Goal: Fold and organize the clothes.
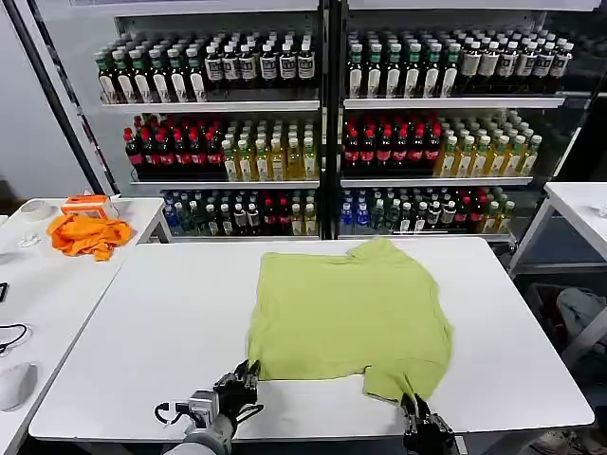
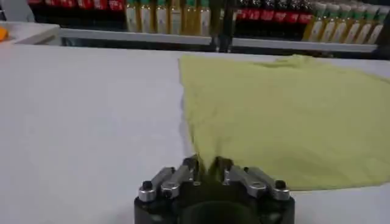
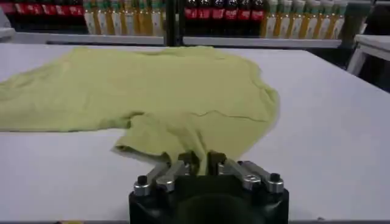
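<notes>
- Table (image 1: pixel 142 341): white, rectangular, smooth top; stands in front of the robot and carries the T-shirt.
- T-shirt (image 1: pixel 351 318): lime-green, short-sleeved, spread mostly flat on the table's middle and right half, plain side up. One sleeve points toward the shelving at the far edge; the other lies near the table's near edge on the right. Light wrinkles run across the cloth.
- Left pincer (image 1: pixel 248 374): low over the table at the shirt's near left corner. In the left wrist view (image 2: pixel 206 172) its fingers are pressed together, pinching the shirt's corner, which rises slightly into them.
- Right pincer (image 1: pixel 414 409): at the table's near edge on the right, at the near sleeve. In the right wrist view (image 3: pixel 198 163) its fingers are closed on the sleeve's hem, the cloth gathered between them.
- Side table (image 1: pixel 38 284): white, to the left of the main one, meeting it at an angle.
- Orange cloth (image 1: pixel 90 235): crumpled on the side table's far end, well apart from the shirt, with an orange-and-white object (image 1: pixel 87 204) just behind it.
- Computer mouse (image 1: pixel 14 384): white, on the side table's near end, a black cable (image 1: pixel 11 334) beside it.
- Shelving (image 1: pixel 322 104): fills the wall behind the tables, several tiers, stocked with rows of bottles (image 1: pixel 379 142) in dark, red, yellow and green.
- Second white table (image 1: pixel 583 204): at the far right.
</notes>
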{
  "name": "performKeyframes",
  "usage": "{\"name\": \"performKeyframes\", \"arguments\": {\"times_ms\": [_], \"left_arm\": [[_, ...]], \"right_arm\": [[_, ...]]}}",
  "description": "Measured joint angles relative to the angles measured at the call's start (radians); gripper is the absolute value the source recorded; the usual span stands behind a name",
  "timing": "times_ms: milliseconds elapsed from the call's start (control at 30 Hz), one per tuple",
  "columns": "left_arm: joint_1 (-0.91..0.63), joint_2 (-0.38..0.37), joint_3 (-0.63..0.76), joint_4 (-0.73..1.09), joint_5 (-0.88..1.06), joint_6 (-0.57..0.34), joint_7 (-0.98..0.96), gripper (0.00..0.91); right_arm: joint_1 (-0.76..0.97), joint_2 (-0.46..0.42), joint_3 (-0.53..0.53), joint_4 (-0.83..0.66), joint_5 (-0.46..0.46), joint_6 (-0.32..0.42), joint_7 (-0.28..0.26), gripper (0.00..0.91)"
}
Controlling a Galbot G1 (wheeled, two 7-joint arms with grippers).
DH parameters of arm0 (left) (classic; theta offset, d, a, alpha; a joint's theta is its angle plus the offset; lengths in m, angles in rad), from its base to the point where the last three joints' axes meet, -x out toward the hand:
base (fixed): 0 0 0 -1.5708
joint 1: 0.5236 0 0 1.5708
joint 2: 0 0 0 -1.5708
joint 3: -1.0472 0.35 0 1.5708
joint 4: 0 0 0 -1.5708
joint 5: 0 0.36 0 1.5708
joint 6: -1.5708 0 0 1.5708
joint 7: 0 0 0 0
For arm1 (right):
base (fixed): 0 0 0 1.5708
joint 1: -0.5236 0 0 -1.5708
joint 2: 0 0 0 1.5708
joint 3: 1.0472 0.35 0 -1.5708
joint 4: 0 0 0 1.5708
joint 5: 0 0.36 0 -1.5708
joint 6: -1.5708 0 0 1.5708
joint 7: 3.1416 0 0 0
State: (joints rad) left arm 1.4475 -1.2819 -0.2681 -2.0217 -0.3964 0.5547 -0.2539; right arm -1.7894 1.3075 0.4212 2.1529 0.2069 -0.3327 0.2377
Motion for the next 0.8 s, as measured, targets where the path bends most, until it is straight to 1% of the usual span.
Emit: {"name": "performKeyframes", "arguments": {"times_ms": [333, 633, 800], "left_arm": [[0.035, -0.001, -0.031, -0.045, -0.086, -0.015, 0.01, 0.02], [0.098, 0.016, -0.089, -0.168, -0.165, -0.043, 0.02, 0.02], [0.136, 0.015, -0.115, -0.226, -0.192, -0.059, 0.02, 0.02]], "right_arm": [[-0.045, -0.001, 0.026, 0.058, 0.009, 0.037, -0.017, 0.0], [-0.108, -0.006, 0.067, 0.149, 0.012, 0.056, -0.017, 0.0], [-0.116, -0.014, 0.093, 0.183, 0.021, 0.057, -0.017, 0.0]]}}
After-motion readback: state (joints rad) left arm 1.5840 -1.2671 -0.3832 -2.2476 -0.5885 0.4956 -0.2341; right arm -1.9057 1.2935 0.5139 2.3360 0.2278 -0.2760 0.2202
